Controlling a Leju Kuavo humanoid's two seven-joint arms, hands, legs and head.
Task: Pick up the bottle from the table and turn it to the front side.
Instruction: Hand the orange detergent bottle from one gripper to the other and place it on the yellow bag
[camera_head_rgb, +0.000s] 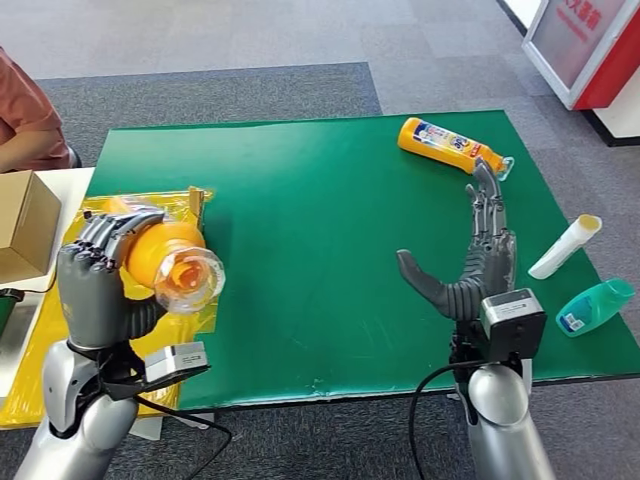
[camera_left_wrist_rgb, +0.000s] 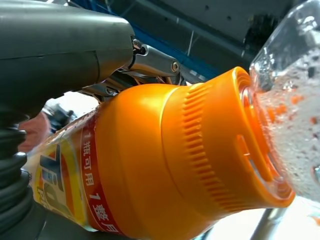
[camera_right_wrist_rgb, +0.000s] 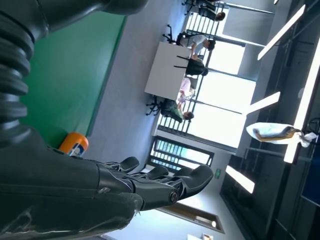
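The orange detergent bottle (camera_head_rgb: 162, 262) is gripped by the left robot hand (camera_head_rgb: 94, 275) above the worktop (camera_head_rgb: 317, 250); the right robot hand (camera_head_rgb: 472, 260) is held open, empty.

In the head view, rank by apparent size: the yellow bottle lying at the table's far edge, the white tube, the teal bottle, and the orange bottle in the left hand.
1. Orange bottle in the left hand, though it is nearest the camera, so unsure.
2. Yellow bottle.
3. White tube and teal bottle look alike.
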